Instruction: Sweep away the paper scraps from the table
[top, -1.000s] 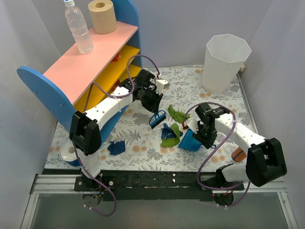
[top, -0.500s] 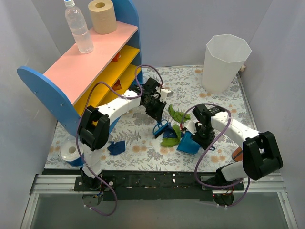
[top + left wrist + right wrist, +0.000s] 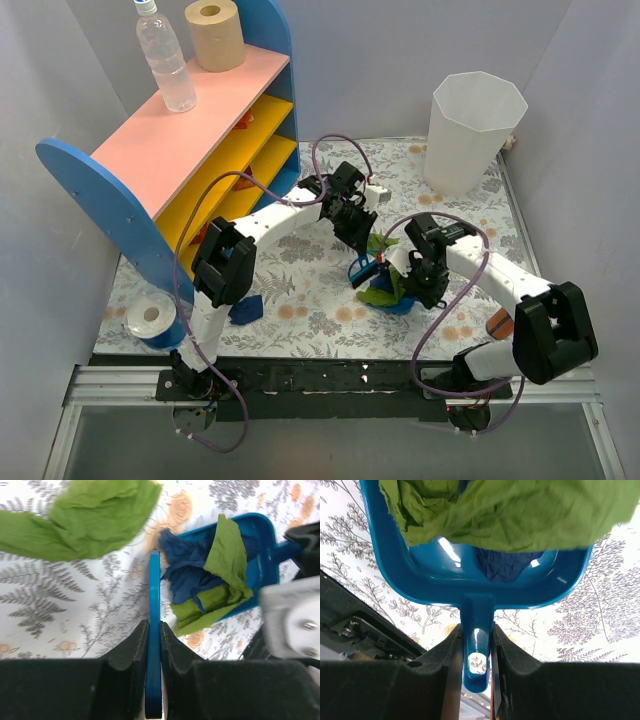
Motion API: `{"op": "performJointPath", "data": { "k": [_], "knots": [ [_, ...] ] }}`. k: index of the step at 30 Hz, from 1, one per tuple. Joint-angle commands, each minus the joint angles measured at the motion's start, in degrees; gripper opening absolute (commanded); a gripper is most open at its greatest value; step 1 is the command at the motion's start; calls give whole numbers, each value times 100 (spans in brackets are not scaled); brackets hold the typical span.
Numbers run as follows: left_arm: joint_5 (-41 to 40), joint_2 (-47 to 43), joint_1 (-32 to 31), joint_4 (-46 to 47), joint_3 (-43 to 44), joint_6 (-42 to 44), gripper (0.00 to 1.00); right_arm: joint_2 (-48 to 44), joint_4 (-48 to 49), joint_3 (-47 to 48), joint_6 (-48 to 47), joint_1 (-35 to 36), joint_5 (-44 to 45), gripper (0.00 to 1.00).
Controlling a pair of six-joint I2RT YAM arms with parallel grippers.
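Top external view takes in the white leaf-and-flower cloth tabletop, with the pink-and-yellow shelf with blue ends at 10 o'clock and the tall white plastic bin at 1 o'clock. Both arms reach to the middle. The left arm stretches long from its base at 7 o'clock with the wrist bent down. The right arm is folded at the elbow, its wrist turned toward 9 o'clock.

The right hand is clenched on the handle of the blue plastic dustpan, which sits low on the cloth with its mouth toward the left arm. The left hand grasps the small blue plastic hand brush at the pan's mouth. In the left wrist view the brush's thin back is pinched between both fingers.

Inside the pan lie a crumpled navy paper scrap and folded green paper scraps. A loose green paper scrap lies just outside, at 12 o'clock of the pan. From the left wrist it sits at 11 o'clock of the hand, long axis across the frame, on the brush's far side from the pan. The brush arm is nearer and would need to get behind it. A second navy paper scrap lies well apart, at 8 o'clock, beside the left arm.
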Motion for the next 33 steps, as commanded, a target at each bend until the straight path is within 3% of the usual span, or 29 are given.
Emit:
{"op": "performJointPath", "data": {
  "k": [1,6,11,17,24,27,29,33],
  "knots": [
    [-506,-578,213,74,416,86,0,-607,309,-187,48,-25,-302,1],
    [-451,-640,231,-23,663,245,0,-1136,810,-477,83,-121,-496,1],
    [-1048,-823,240,64,882,384,0,-1365,1311,-591,48,-156,-382,1],
    [-2172,-860,257,599,962,710,0,-1321,1137,-583,74,-419,-137,1],
    [-2990,-95,257,1154,1357,1369,0,-1093,565,-521,13,-719,-5,1],
    [-2931,256,257,1277,1480,1405,0,-1066,521,-599,21,-728,197,1],
    [-2851,502,257,1164,1664,1291,0,-1040,635,-653,4,-789,830,1],
    [-2141,652,257,944,1587,975,0,-856,486,-627,-5,-982,910,1]
  ]
}}
